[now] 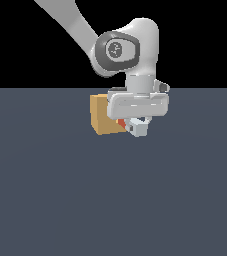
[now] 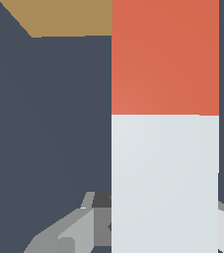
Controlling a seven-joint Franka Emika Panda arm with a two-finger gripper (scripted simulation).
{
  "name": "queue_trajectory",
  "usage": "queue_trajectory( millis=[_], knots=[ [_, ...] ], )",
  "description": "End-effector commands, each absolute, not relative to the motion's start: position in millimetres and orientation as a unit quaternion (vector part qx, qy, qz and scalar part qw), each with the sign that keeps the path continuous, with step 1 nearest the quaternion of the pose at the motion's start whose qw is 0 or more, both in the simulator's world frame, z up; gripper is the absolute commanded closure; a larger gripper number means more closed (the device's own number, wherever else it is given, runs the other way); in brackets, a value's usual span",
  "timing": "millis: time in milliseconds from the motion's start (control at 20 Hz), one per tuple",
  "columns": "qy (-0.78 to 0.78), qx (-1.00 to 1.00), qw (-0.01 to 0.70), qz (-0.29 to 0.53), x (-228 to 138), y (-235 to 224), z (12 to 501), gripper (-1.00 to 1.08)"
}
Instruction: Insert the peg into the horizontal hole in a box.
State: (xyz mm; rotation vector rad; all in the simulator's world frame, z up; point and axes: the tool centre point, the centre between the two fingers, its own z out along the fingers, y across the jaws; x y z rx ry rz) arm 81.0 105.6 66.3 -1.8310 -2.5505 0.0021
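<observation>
Exterior view: the Franka arm (image 1: 117,47) reaches down from the upper part of the exterior view's left and ends in a white hand held low over the dark blue-grey surface (image 1: 110,200). The pincer (image 1: 136,124) points downward and is clamped on the peg (image 1: 135,126), whose white-grey half shows as a small block just below the hand, with a sliver of the red-orange half beside it toward the exterior view's left. The box (image 1: 103,116), a tan-orange cube, stands on the surface just beside the pincer on the exterior view's left; its near face is plain. The red-orange end of the peg lies against or just at the side of the box that faces the pincer; whether it touches or has entered cannot be told. The hole is hidden from this camera.

Wrist view: the peg (image 2: 165,128) fills much of the picture as a long bar, the red-orange half away from the camera and the white-grey half near it. The fingers (image 2: 76,232) appear as grey shapes at either side of the white-grey half. A tan corner of the box (image 2: 64,17) shows beyond the red-orange end.
</observation>
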Motion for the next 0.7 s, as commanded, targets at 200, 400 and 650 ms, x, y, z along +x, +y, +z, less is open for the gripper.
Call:
queue_trajectory(
  millis=[200, 400, 650],
  knots=[
    [-0.818, -0.575, 0.000, 0.000, 81.7, 111.1, 68.6, 1.08],
    [-0.820, -0.573, -0.001, 0.000, 81.8, 110.1, 70.3, 1.08],
    [-0.820, -0.573, 0.000, 0.001, 80.7, 110.4, 68.5, 1.08]
  ],
)
